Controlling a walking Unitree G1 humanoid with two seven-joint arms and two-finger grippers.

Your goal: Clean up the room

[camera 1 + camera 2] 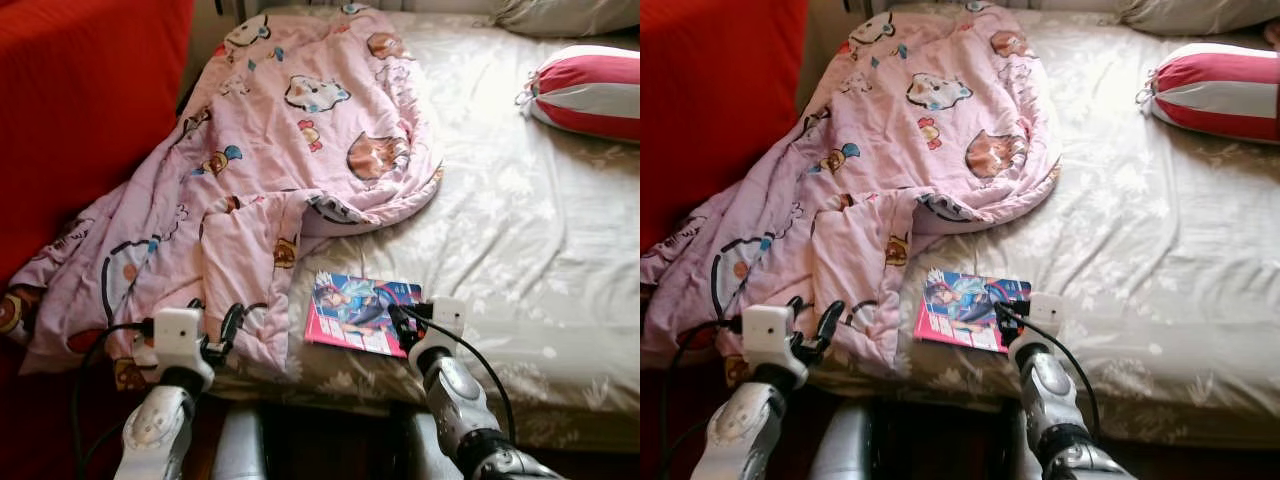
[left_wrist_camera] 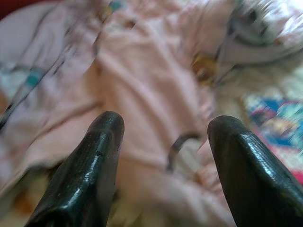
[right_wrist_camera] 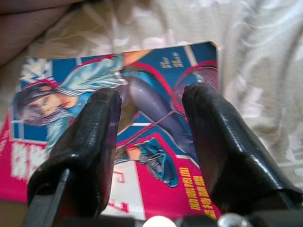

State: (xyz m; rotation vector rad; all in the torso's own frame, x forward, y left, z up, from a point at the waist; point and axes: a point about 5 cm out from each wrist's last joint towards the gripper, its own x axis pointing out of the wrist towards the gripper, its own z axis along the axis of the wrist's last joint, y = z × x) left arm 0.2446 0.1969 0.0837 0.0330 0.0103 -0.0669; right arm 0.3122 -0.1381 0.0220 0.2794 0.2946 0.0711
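One comic book [image 1: 361,312] lay flat on bed [image 1: 520,230], long axis left-right; right pincer [image 3: 151,101] spread above it, left pincer [image 2: 163,130] spread over one quilt [image 1: 290,130].

The blanket [image 1: 270,150] before me was pale pink, printed with cartoon animals in brown, white, blue and orange. The bed [image 1: 520,250] sheet was beige with a faint white floral pattern. The magazine [image 1: 360,312] cover was blue and magenta-pink, showing a drawn figure in light blue. The pillow [image 1: 590,92] bore red and white stripes. The sofa [image 1: 80,110] was plain red. My fingers [image 3: 90,142] were glossy black.
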